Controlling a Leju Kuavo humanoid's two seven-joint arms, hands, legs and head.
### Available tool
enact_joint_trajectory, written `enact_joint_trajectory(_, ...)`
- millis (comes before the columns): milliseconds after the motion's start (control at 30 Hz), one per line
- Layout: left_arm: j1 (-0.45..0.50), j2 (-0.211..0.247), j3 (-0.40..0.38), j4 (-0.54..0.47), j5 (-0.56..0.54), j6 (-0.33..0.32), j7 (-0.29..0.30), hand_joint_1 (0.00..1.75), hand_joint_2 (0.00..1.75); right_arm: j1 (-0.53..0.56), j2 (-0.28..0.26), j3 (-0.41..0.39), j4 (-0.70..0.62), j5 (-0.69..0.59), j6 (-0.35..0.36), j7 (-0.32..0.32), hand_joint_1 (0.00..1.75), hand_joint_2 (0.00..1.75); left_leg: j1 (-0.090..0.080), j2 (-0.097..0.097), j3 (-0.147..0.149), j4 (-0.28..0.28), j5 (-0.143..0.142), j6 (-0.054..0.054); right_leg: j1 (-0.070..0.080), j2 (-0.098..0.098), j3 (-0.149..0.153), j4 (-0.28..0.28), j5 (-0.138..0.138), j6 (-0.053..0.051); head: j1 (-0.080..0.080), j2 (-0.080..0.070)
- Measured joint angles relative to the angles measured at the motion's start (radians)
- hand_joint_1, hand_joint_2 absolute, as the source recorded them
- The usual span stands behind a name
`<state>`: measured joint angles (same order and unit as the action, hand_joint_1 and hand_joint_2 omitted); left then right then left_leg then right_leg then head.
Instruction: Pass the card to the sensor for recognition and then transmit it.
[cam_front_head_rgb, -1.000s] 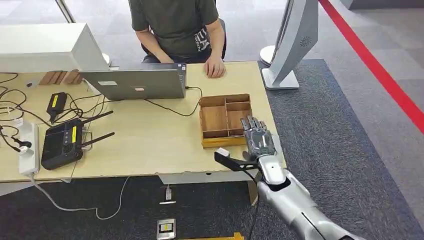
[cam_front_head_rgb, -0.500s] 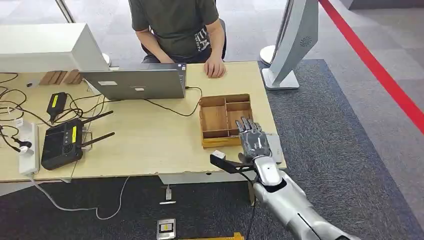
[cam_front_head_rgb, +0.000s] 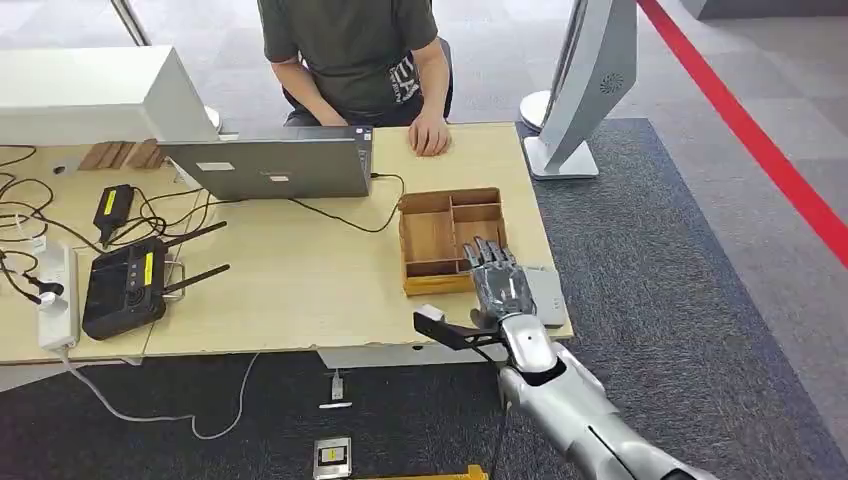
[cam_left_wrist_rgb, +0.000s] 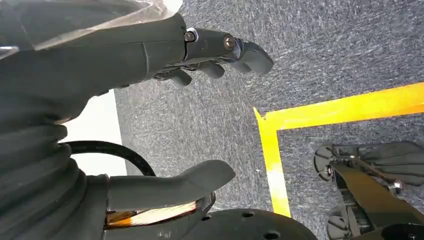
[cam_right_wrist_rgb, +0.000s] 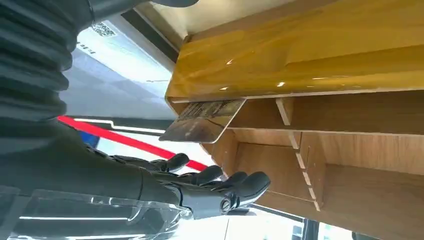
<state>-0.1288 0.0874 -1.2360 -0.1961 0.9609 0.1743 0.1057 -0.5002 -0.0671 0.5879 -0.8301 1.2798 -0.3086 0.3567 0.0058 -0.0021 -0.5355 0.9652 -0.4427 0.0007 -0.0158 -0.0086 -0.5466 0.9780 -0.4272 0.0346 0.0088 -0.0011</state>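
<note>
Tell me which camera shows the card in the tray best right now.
Right wrist view: the card stands close and unobstructed against the wooden tray's wall, beyond the right hand. In the head view the hand covers that part of the tray. The left wrist view looks at carpet.

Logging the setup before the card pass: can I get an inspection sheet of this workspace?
Surface: wooden table, crowded on its left.
Job's things: card leaning in the wooden tray, unheld; grey sensor pad beside the tray.
Clutter: laptop, black router, power strip.
Hands: right hand empty, over the tray's near corner; left hand empty, above carpet.
Cables: black cables across the table's left.
Surroundings: seated person, hand on table; red floor line.
</note>
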Motion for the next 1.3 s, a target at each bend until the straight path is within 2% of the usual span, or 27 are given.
enact_joint_trajectory(1067,0.000,0.000,0.000,0.000,-0.034,-0.007,-0.006,0.00,1.75,-0.015,-0.046,-0.018,0.008,-0.013,0.007,0.017,0.02,1.75,0.000,0.000,0.000,0.000,0.000,0.000,0.000,0.000,0.000,0.000,0.000,0.000,0.000,0.000)
enact_joint_trajectory(1100,0.000,0.000,0.000,0.000,-0.035,-0.007,-0.008,0.00,1.75,-0.013,-0.047,-0.019,0.005,-0.013,0.013,0.020,1.75,1.75,0.000,0.000,0.000,0.000,0.000,0.000,0.000,0.000,0.000,0.000,0.000,0.000,0.000,0.000)
enact_joint_trajectory(1300,0.000,0.000,0.000,0.000,-0.040,-0.010,-0.011,0.00,1.75,-0.005,-0.055,-0.022,0.000,0.002,0.045,0.039,1.75,1.75,0.000,0.000,0.000,0.000,0.000,0.000,0.000,0.000,0.000,0.000,0.000,0.000,0.000,0.000)
